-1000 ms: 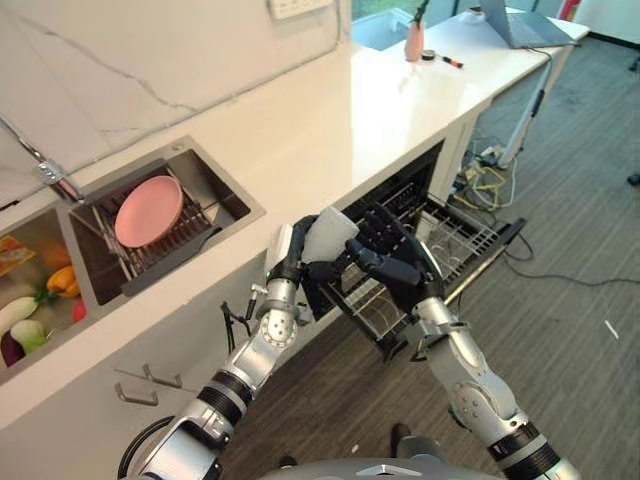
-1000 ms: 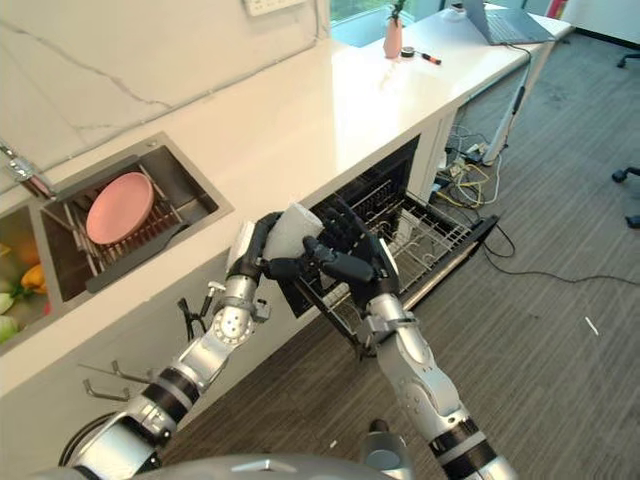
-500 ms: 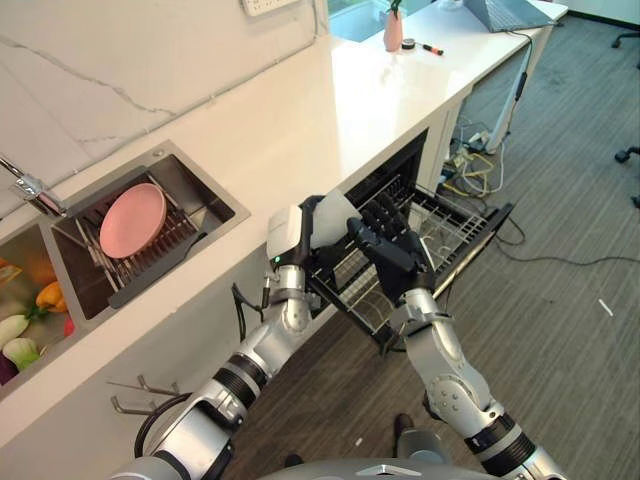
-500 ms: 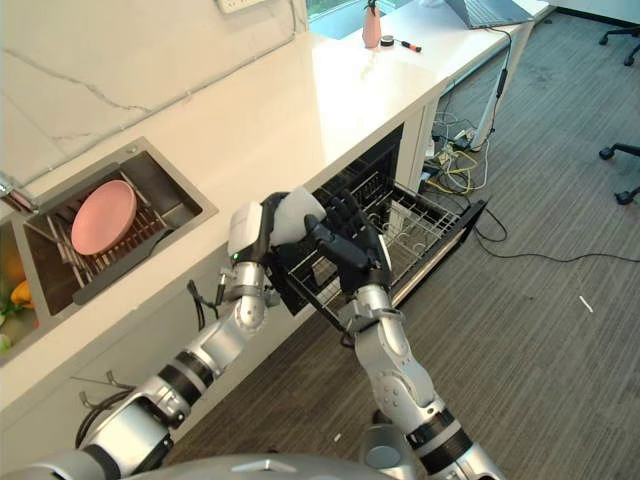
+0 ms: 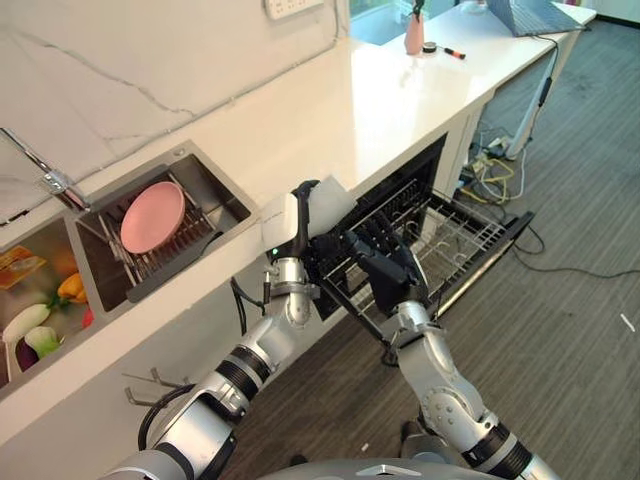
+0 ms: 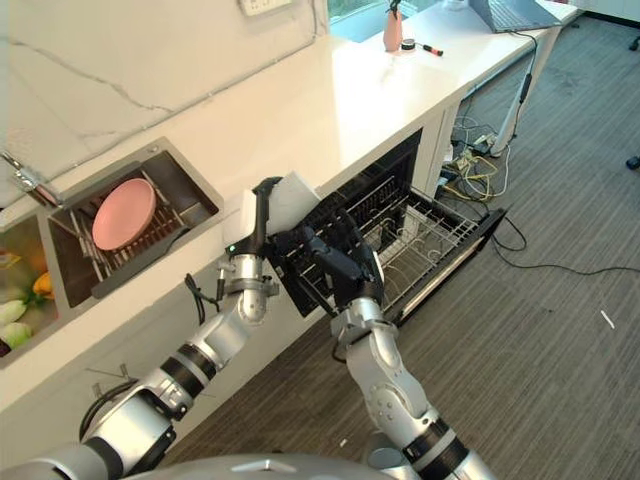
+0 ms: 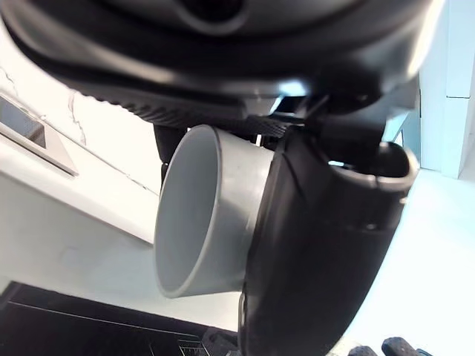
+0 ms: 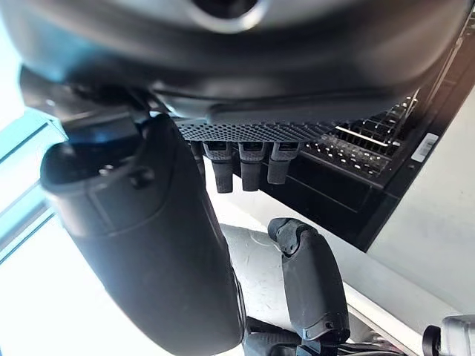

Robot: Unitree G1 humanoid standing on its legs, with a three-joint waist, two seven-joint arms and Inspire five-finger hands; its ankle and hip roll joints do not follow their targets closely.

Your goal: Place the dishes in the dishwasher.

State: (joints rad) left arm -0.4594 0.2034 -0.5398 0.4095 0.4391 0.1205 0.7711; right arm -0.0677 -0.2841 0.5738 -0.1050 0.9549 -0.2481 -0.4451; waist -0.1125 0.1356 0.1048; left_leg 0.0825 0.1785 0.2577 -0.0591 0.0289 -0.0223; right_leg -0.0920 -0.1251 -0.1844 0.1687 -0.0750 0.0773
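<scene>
My left hand (image 5: pixel 298 218) is shut on a pale grey cup (image 5: pixel 332 203), holding it tilted just off the counter's front edge, above the dishwasher's pulled-out wire rack (image 5: pixel 455 240). The left wrist view shows the cup (image 7: pixel 199 216) lying on its side against the thumb (image 7: pixel 319 245). My right hand (image 5: pixel 385 264) is open just below and to the right of the cup, over the rack's near corner and apart from the cup. The right wrist view shows the cup (image 8: pixel 256 273) past the right hand's fingers (image 8: pixel 241 165). A pink plate (image 5: pixel 152 215) stands in the sink's drying rack.
The sink (image 5: pixel 225 200) is set in the white counter (image 5: pixel 370 110) at the left, and vegetables (image 5: pixel 40 315) fill a second basin. A pink bottle (image 5: pixel 414 35) and a laptop (image 5: pixel 530 15) stand at the counter's far end. Cables (image 5: pixel 495 165) lie on the grey floor.
My left hand has raised the cup and drawn it back toward the counter edge. My right hand has stayed nearly in place over the rack. The camera shifted.
</scene>
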